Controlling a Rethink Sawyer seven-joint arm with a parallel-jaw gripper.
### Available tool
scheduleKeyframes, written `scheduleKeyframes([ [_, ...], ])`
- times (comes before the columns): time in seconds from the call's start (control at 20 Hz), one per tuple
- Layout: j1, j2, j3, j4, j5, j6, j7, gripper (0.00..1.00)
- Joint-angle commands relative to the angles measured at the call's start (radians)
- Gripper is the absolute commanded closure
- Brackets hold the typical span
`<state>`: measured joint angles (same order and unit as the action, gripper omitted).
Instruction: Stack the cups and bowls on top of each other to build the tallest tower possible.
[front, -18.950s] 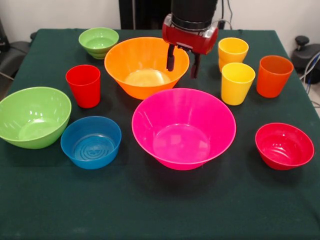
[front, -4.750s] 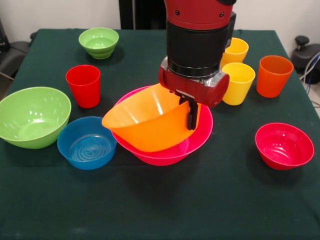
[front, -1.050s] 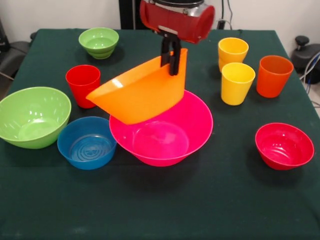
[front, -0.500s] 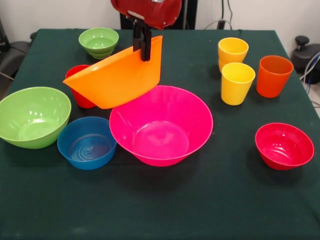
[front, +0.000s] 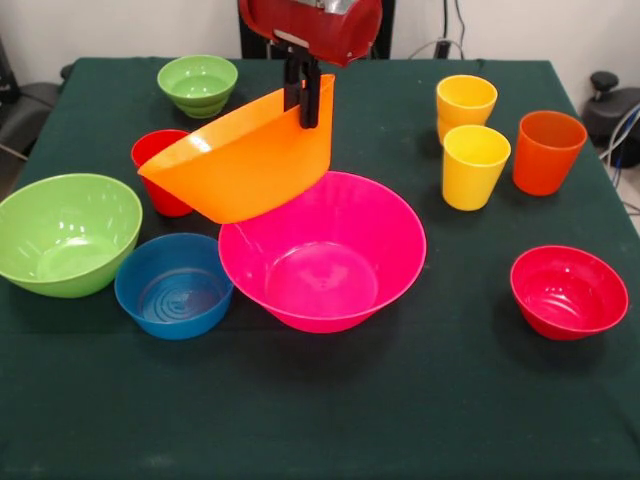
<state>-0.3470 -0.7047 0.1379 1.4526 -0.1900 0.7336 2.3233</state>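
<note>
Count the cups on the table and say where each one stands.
4. Red plastic cup, partly hidden behind the lifted orange plastic bowl. Two yellow plastic cups at the right: rear one, front one. Orange plastic cup farthest right. None seems fully hidden.

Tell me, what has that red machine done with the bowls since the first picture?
The claw pinched the orange bowl's rim, carried it forward into the pink bowl, then lifted it out again; it now hangs tilted, up and left of the pink one. The pink bowl shifted slightly. Cups and other bowls stayed.
</note>
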Motion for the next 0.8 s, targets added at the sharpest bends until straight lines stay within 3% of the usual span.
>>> scheduleKeyframes([
  [0.05, 0.038, 0.080, 0.042, 0.055, -0.063, -0.048, -0.038, 1.00],
  [0.8, 0.040, 0.119, 0.046, 0.032, -0.062, -0.096, -0.033, 1.00],
])
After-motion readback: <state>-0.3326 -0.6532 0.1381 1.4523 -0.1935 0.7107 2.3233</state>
